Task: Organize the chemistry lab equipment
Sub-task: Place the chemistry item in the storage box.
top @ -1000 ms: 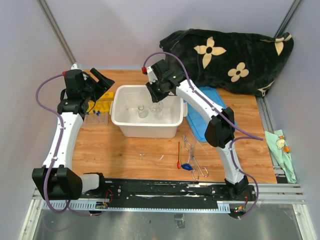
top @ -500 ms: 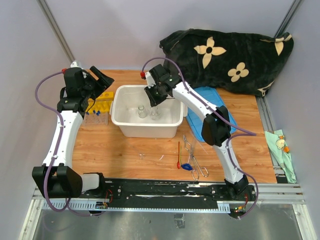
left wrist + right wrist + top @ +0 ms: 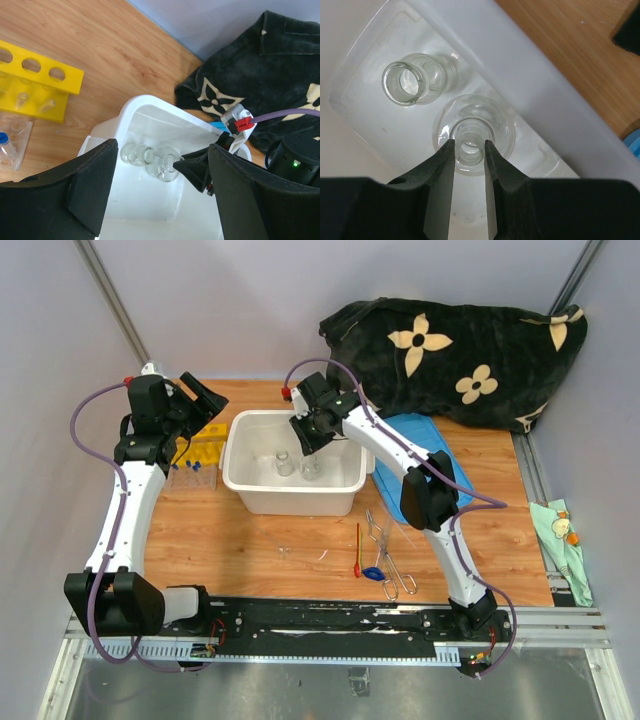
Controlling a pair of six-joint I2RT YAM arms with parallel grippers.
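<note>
Right wrist view: slick glass neck held in a pinch

Right gripper (image 3: 470,146) is clenched on the narrow neck of a small clear round-bodied glass flask (image 3: 477,111), upright inside the white plastic tub (image 3: 540,112). A second clear glass flask (image 3: 415,82) stands just beside it at ten o'clock. I judge the glass light, rigid, slippery and breakable; the neck under the lip is the soundest hold. Left gripper (image 3: 162,165) hangs released, holding nothing

Top external: looking steeply down from high on the near side of the white tub (image 3: 295,502), far off. Left wrist: slanting down over the tub from its left, nearer. Right wrist: straight down into it, very close. Shared: tub's inside.
</note>
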